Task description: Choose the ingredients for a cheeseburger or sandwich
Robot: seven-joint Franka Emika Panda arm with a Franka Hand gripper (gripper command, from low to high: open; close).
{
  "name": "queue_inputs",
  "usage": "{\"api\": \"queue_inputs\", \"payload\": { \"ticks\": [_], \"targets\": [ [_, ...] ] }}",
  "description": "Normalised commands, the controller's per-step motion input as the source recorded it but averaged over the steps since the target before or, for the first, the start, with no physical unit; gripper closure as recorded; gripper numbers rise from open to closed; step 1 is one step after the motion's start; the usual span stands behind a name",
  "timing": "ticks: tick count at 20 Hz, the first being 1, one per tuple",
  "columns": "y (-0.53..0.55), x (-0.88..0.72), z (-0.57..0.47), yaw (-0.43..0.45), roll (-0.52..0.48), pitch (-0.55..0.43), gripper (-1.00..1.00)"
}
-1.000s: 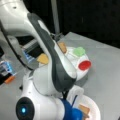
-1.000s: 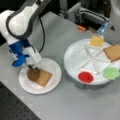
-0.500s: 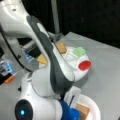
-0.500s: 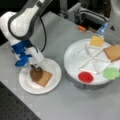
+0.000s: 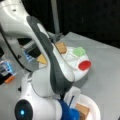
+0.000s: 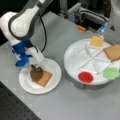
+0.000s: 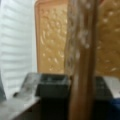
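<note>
Hand holds patty over toast on grey table.

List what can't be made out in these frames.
- Gripper jaws: blurred in a front view; open or shut unclear.
- Dark brown round patty: edge-on in the wrist view, hiding part of the tan toast square.
- Small white plate: partly hidden behind the arm.

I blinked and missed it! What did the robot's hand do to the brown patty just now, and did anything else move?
The hand held the dark brown patty on the toast square on the small white plate and is still gripping it on edge. On the big divided tray, the cheese, second toast, red disc and green leafy piece stayed put.
</note>
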Motion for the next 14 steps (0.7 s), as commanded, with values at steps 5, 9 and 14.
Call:
{"api": "queue_inputs", "payload": {
  "ticks": [5,9,14],
  "targets": [
    [0.06,-0.07,-0.07,0.117,-0.156,-0.083,1.00],
    [0.10,-0.08,-0.06,0.112,-0.148,-0.083,1.00],
    [0.11,-0.11,-0.07,0.106,-0.141,-0.093,1.00]
  ]
}}
